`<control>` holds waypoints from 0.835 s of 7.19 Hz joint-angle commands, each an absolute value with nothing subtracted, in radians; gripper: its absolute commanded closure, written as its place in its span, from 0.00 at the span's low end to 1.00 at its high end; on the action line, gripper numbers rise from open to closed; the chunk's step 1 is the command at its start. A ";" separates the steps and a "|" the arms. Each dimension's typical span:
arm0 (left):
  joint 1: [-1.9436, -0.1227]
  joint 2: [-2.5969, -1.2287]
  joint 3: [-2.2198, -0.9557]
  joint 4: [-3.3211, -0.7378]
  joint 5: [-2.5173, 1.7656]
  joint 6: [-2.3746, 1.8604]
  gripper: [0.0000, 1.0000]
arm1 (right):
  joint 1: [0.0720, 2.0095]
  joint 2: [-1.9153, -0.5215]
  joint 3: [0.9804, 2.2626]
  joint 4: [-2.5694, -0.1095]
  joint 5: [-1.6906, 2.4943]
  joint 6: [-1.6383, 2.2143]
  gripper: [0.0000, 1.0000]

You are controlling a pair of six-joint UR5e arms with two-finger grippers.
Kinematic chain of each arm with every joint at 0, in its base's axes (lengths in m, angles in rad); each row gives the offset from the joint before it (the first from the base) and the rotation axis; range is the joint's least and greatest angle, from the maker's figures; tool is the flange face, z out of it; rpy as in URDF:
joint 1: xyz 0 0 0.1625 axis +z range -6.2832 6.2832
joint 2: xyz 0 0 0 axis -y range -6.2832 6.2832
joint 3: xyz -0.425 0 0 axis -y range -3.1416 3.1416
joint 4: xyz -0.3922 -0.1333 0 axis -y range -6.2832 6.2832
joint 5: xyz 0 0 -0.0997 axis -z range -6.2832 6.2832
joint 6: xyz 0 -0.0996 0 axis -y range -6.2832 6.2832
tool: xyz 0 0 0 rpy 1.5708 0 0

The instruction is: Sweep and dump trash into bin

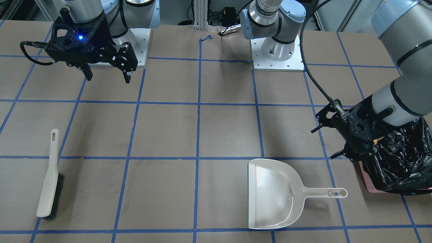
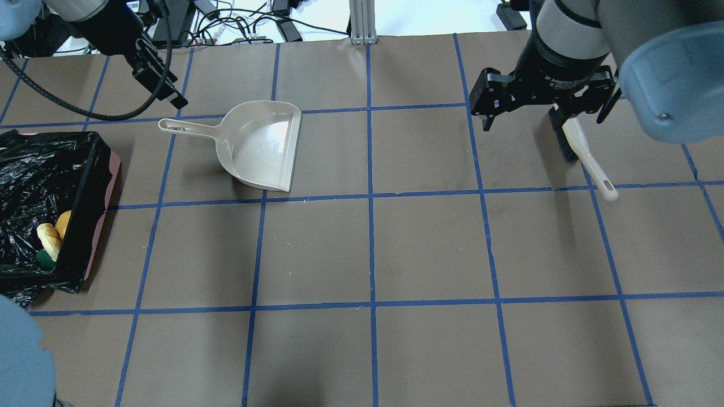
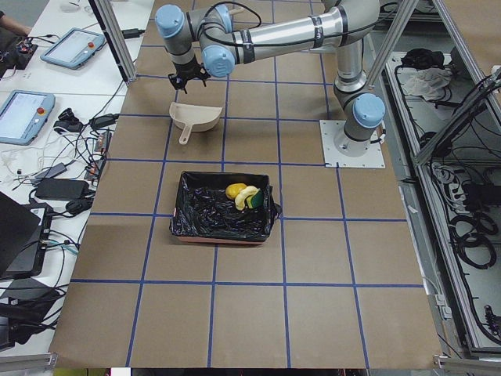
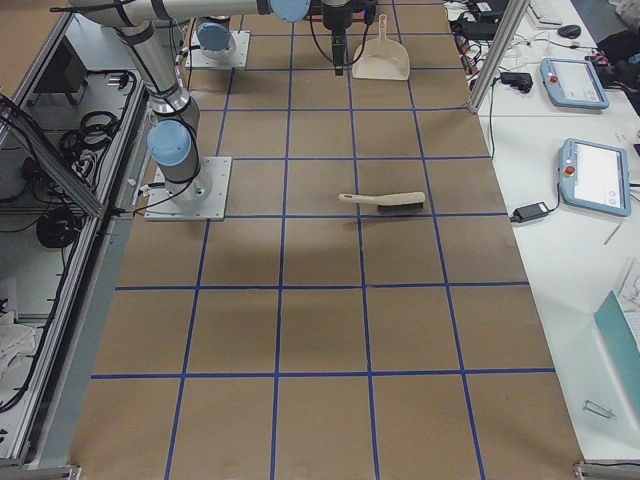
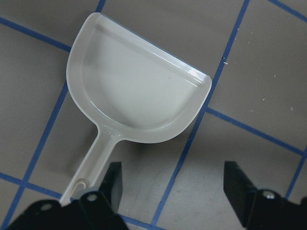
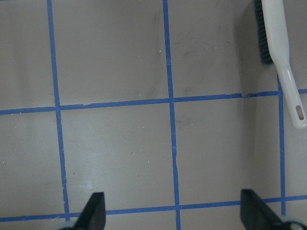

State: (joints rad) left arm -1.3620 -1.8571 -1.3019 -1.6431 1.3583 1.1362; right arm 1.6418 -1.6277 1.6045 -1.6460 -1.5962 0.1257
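Observation:
The trash lies inside the bin [image 2: 85, 169], a box lined with a black bag on the left: a yellow-brown lump [image 2: 64, 223], a tan pastry [image 2: 48, 237] and a green piece [image 2: 44, 259]. It also shows in the exterior left view [image 3: 241, 194]. My left gripper [image 5: 175, 184] is open and empty above the table beside the handle of the empty beige dustpan [image 5: 134, 91], next to the bin [image 1: 401, 162]. My right gripper [image 6: 175, 211] is open and empty, raised above the table near the brush [image 6: 278, 48].
The dustpan [image 2: 263, 144] lies flat with its handle toward the bin. The beige brush [image 1: 50, 179] with black bristles lies flat on the robot's right side. Brown paper with blue tape lines covers the table [image 2: 367, 249]. The arm bases [image 1: 278, 50] stand at the robot's edge.

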 commanded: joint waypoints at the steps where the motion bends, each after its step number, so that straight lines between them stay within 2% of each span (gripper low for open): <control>1: -1.387 -1.764 -1.310 -1.687 1.408 0.828 0.05 | 1.641 -1.628 1.605 -1.646 -1.597 0.126 0.00; 3: -1.445 -1.695 -1.397 -1.677 1.474 0.612 0.02 | 1.641 -1.628 1.605 -1.646 -1.597 0.126 0.00; 6: -1.480 -1.637 -1.451 -1.678 1.511 0.373 0.00 | 1.641 -1.628 1.605 -1.644 -1.597 0.126 0.00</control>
State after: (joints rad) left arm -1.4579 -1.6594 -1.4303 -1.6774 1.4917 0.4456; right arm 1.6418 -1.6276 1.6045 -1.6450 -1.5962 0.1257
